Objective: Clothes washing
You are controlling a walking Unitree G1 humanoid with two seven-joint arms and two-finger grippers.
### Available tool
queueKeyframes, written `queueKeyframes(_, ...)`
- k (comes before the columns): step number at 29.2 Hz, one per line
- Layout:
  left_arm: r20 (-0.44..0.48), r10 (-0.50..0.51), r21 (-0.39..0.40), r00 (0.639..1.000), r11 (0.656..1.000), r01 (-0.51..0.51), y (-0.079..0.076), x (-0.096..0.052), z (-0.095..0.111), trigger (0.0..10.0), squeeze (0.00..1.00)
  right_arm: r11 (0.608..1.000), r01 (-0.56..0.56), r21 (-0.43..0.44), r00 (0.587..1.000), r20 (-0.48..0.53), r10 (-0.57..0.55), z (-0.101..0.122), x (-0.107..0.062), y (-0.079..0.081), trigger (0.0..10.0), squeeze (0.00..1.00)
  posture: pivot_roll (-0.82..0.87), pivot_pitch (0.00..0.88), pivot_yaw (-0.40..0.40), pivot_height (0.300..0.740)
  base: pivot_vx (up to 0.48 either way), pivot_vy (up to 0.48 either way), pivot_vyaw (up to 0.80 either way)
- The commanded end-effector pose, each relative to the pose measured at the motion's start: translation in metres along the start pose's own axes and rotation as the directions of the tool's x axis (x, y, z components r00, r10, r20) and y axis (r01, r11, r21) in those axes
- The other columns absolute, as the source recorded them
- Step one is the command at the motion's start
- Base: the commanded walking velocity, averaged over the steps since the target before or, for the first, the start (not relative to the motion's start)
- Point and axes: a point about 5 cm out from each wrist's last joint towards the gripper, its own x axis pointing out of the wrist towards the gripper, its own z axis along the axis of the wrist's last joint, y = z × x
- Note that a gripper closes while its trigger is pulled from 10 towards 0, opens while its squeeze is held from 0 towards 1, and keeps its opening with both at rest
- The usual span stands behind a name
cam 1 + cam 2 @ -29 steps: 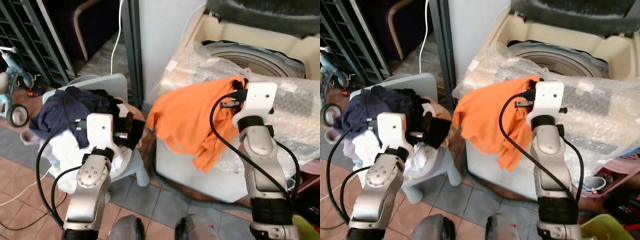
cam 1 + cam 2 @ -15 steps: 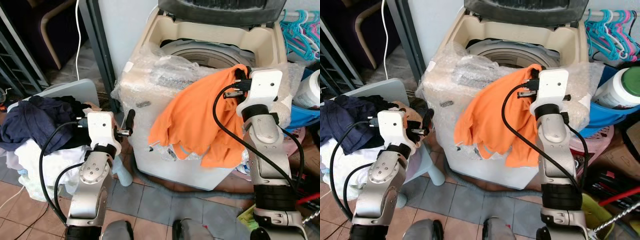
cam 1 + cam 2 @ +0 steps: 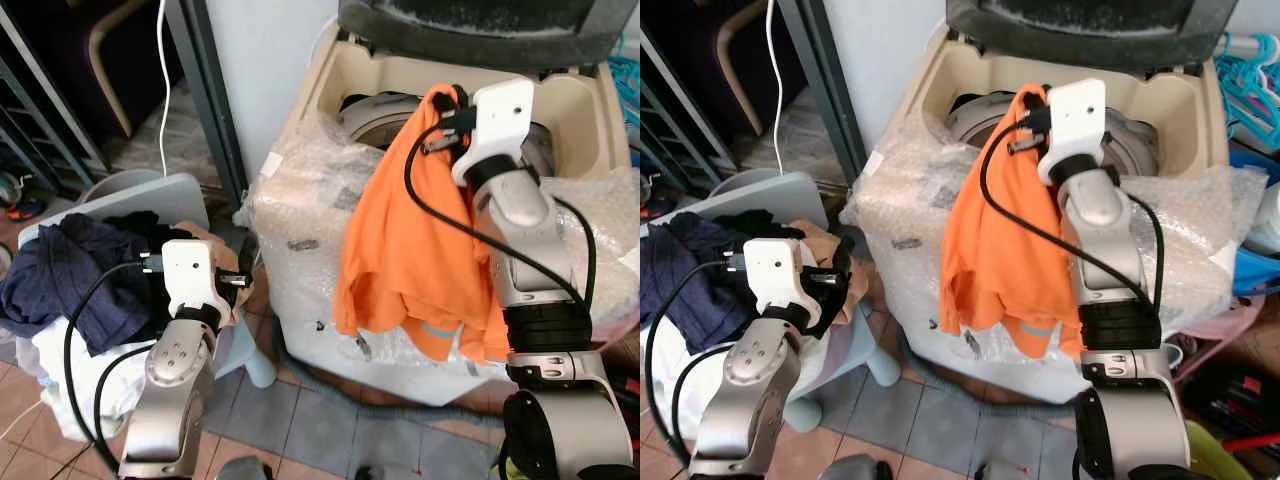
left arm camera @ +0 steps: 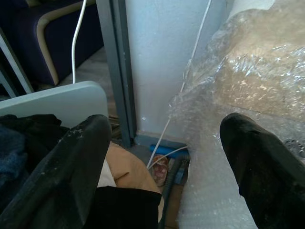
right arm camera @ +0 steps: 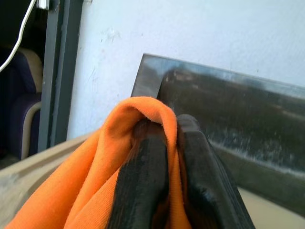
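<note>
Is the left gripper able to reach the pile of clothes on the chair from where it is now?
Probably yes. The left gripper is open and hangs beside the pile of clothes on the chair, with nothing between them. It points past the pile, toward the wall, so the arm must turn first.

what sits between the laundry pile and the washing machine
The left end effector, fingers open, hangs in that gap over a tan cloth and floor cables, seen in the left wrist view.

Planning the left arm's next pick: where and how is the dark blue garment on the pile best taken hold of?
Grip the dark blue garment at its raised, bunched folds on top of the laundry pile, coming down from above. It lies crumpled and uppermost, so a fold gives the open left pincer something to close on without catching the white clothes beneath.
</note>
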Motion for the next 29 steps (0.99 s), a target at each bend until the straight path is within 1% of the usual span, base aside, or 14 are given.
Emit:
queueKeyframes(1, 0.022, -0.010, 0.001, 1.000, 1.000, 0.010, -0.005, 0.001, 0.006, 10.0, 0.00, 0.997, 0.057, -0.053, 0.994, 0.092, -0.052, 0.022, 0.009, -0.025, 10.0, 0.00, -0.02, 0.096, 0.037, 0.740, 0.000, 0.000, 0.00)
queueKeyframes(3, 0.022, -0.008, 0.002, 1.000, 1.000, 0.007, -0.005, 0.002, 0.006, 10.0, 0.00, 0.993, 0.094, -0.067, 0.988, 0.128, -0.085, 0.043, 0.027, -0.040, 10.0, 0.00, -0.02, 0.095, 0.034, 0.740, 0.000, 0.000, 0.00)
queueKeyframes(9, 0.023, -0.004, -0.001, 1.000, 1.000, 0.004, -0.007, 0.001, 0.007, 10.0, 0.00, 0.956, 0.266, -0.122, 0.949, 0.206, -0.238, 0.082, 0.045, -0.075, 10.0, 0.00, -0.01, 0.096, 0.020, 0.740, 0.000, 0.000, 0.00)
queueKeyframes(11, 0.018, 0.014, -0.007, 1.000, 1.000, -0.014, -0.006, -0.002, 0.006, 10.0, 0.00, 0.929, 0.352, -0.116, 0.933, 0.123, -0.338, 0.066, 0.042, -0.089, 10.0, 0.00, 0.00, 0.102, 0.006, 0.740, 0.000, 0.000, 0.00)
queueKeyframes(13, 0.017, 0.018, -0.008, 1.000, 1.000, -0.017, -0.006, -0.003, 0.006, 10.0, 0.00, 0.927, 0.357, -0.112, 0.932, 0.099, -0.348, 0.061, 0.041, -0.090, 10.0, 0.00, 0.00, 0.102, 0.006, 0.740, 0.000, 0.000, 0.00)
queueKeyframes(14, 0.016, 0.022, -0.009, 1.000, 1.000, -0.022, -0.006, -0.004, 0.006, 10.0, 0.00, 0.975, 0.189, -0.119, 0.975, -0.094, -0.200, 0.015, 0.034, -0.068, 10.0, 1.00, 0.01, 0.109, 0.007, 0.740, 0.000, 0.000, 0.00)
queueKeyframes(15, 0.016, 0.022, -0.009, 1.000, 1.000, -0.022, -0.006, -0.004, 0.006, 10.0, 0.00, 0.975, 0.189, -0.119, 0.975, -0.094, -0.200, 0.015, 0.034, -0.068, 10.0, 1.00, 0.01, 0.109, 0.007, 0.740, 0.000, 0.000, 0.00)
queueKeyframes(16, 0.015, 0.024, -0.009, 1.000, 1.000, -0.023, -0.006, -0.005, 0.006, 10.0, 0.00, 0.993, 0.071, -0.099, 0.975, -0.205, -0.090, -0.011, 0.026, -0.053, 10.0, 1.00, 0.01, 0.109, 0.007, 0.740, 0.000, 0.000, 0.00)
queueKeyframes(17, 0.013, 0.026, -0.008, 1.000, 1.000, -0.026, -0.005, -0.006, 0.006, 10.0, 0.00, 0.990, -0.112, -0.089, 0.920, -0.386, 0.069, -0.048, 0.008, -0.033, 10.0, 1.00, 0.01, 0.114, 0.012, 0.740, 0.000, 0.000, 0.00)
queueKeyframes(18, 0.013, 0.026, -0.008, 1.000, 1.000, -0.026, -0.005, -0.006, 0.006, 10.0, 0.00, 0.990, -0.112, -0.089, 0.920, -0.386, 0.069, -0.048, 0.008, -0.033, 10.0, 1.00, 0.01, 0.114, 0.012, 0.740, 0.000, 0.000, 0.00)
queueKeyframes(19, 0.008, 0.029, -0.008, 1.000, 1.000, -0.029, -0.004, -0.006, 0.005, 10.0, 0.00, 0.979, -0.179, -0.095, 0.887, -0.446, 0.119, -0.063, -0.001, -0.029, 10.0, 1.00, 0.00, 0.116, 0.014, 0.740, 0.000, 0.000, 0.00)
queueKeyframes(21, -0.008, 0.039, -0.001, 0.999, 0.999, -0.039, -0.003, -0.006, 0.003, 10.0, 0.00, 0.964, -0.257, -0.074, 0.885, -0.418, 0.204, -0.067, -0.013, -0.023, 10.0, 1.00, -0.01, 0.115, 0.015, 0.740, 0.000, 0.000, 0.00)
queueKeyframes(23, -0.011, 0.043, -0.001, 0.999, 0.999, -0.043, -0.003, -0.005, 0.002, 10.0, 0.00, 0.964, -0.246, -0.104, 0.915, -0.354, 0.195, -0.063, -0.017, -0.022, 10.0, 1.00, -0.02, 0.114, 0.015, 0.740, 0.000, 0.000, 0.00)
queueKeyframes(29, -0.011, 0.043, -0.001, 0.999, 0.999, -0.043, -0.003, -0.005, 0.002, 10.0, 0.00, 0.964, -0.246, -0.104, 0.915, -0.354, 0.195, -0.063, -0.017, -0.022, 10.0, 1.00, -0.02, 0.114, 0.015, 0.740, 0.000, 0.000, 0.00)
